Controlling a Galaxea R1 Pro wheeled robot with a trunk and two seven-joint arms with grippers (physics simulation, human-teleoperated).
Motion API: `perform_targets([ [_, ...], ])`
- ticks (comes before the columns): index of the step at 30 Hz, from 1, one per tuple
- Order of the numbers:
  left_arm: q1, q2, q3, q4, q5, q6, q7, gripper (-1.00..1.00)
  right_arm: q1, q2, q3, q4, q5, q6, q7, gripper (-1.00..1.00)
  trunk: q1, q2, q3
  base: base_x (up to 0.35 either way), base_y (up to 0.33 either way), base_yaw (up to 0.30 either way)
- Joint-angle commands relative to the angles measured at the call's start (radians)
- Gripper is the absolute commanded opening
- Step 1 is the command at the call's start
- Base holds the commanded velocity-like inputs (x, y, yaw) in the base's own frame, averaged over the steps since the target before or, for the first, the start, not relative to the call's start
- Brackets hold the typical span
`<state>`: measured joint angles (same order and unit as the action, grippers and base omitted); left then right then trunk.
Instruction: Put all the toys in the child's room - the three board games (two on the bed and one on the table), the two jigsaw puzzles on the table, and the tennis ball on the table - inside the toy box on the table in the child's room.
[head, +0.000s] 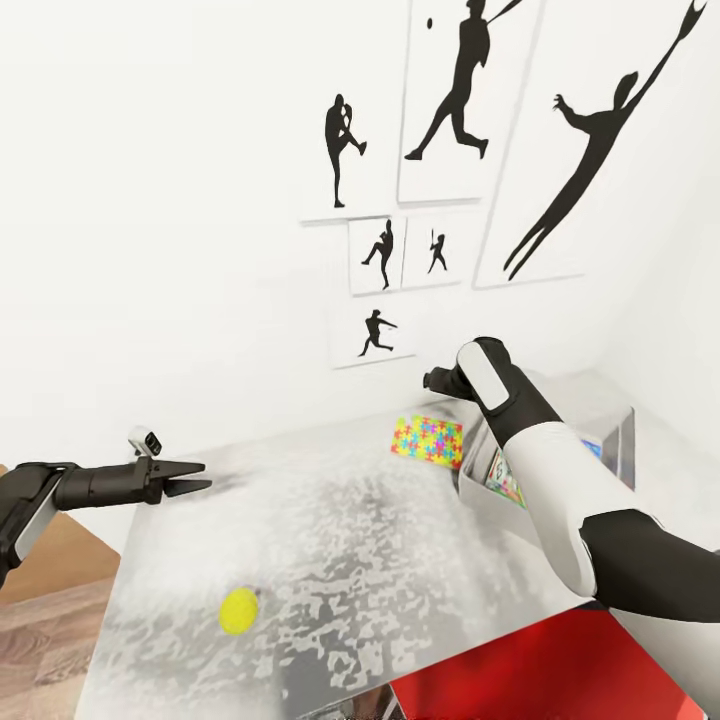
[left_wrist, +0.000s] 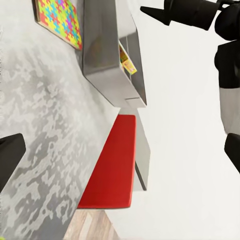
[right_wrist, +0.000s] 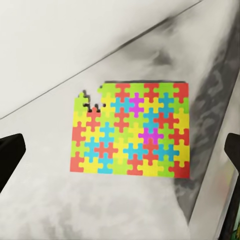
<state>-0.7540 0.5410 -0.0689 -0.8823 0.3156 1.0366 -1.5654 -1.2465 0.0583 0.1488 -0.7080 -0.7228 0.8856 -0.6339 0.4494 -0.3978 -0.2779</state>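
Observation:
A jigsaw puzzle (head: 428, 438) (right_wrist: 131, 131) lies flat on the table (head: 330, 540) near the wall, just beside the toy box (head: 620, 430) (left_wrist: 107, 55). My right gripper (head: 432, 381) (right_wrist: 120, 150) hangs open above the puzzle, its fingers spread wide to either side and nothing between them. Something flat and colourful (head: 505, 480) (left_wrist: 127, 61) shows inside the box; I cannot tell which toy it is. The tennis ball (head: 238, 610) rests on the near left of the table. My left gripper (head: 198, 478) (left_wrist: 120, 150) hovers open over the table's left edge, well behind the ball.
A red flat surface (head: 540, 670) (left_wrist: 112, 165) sits below the table's near right edge. Wood floor (head: 50, 640) lies to the left. Baseball silhouette prints (head: 460, 110) hang on the white wall behind the table.

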Motion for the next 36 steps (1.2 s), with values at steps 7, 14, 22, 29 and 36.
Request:
perform_targets([
  [7, -0.002, 0.013, 0.027, -0.006, 0.002, 0.011, -0.005, 1.00, -0.002, 0.000, 0.003, -0.001, -0.010, 0.001, -0.010, 1.00, 0.001, -0.002, -0.013, 0.000, 0.000, 0.000],
  [14, -0.002, 0.025, 0.034, -0.010, 0.021, 0.011, -0.005, 1.00, -0.004, -0.001, 0.003, 0.000, -0.009, 0.000, -0.010, 1.00, 0.001, -0.002, -0.025, 0.000, 0.000, 0.000],
  [22, -0.002, 0.026, 0.034, -0.010, 0.026, 0.011, -0.005, 1.00, -0.013, 0.000, 0.003, 0.003, -0.009, 0.000, -0.010, 1.00, 0.001, -0.002, -0.038, 0.000, 0.000, 0.000],
  [29, -0.002, 0.028, 0.034, -0.010, 0.026, 0.011, -0.005, 1.00, -0.013, 0.000, 0.003, 0.004, -0.008, 0.000, -0.010, 1.00, 0.001, -0.002, -0.049, 0.000, 0.000, 0.000],
  [36, -0.002, 0.035, 0.034, -0.010, 0.026, 0.011, -0.005, 1.00, -0.013, -0.001, 0.003, 0.004, -0.008, 0.000, -0.010, 1.00, 0.001, -0.002, -0.061, 0.000, 0.000, 0.000],
])
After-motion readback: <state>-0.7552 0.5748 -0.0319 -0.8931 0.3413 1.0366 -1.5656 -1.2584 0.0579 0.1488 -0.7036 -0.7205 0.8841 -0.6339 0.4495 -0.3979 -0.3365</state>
